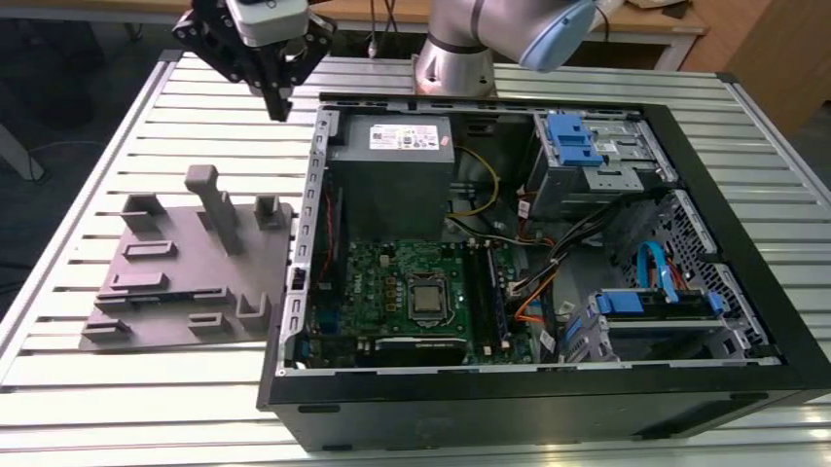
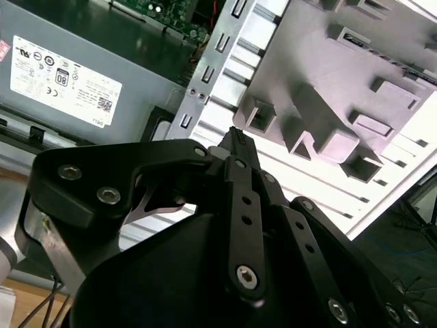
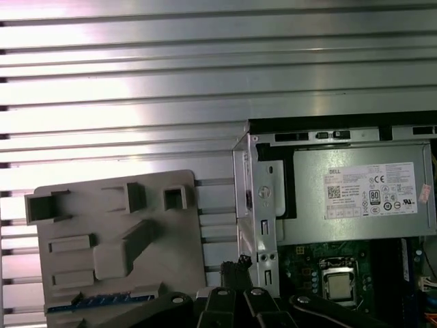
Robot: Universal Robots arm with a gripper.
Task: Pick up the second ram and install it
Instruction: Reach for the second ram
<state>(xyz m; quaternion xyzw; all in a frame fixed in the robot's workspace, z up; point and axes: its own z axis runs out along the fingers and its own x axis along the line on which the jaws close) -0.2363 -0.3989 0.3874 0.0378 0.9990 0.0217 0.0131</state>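
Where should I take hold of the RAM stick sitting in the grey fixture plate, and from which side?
Grip the RAM stick mid-length on its exposed long edge, jaws across the two flat faces, coming straight down from above. It seems to sit on edge in a slot across the inside of the fixture plate, so I'd judge only that thin top strip is free to pinch.

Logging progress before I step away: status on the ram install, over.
Gripper shut, nothing seen in it, above table between fixture and case. Ram lying on fixture, not yet picked. No obstruction seen between them.
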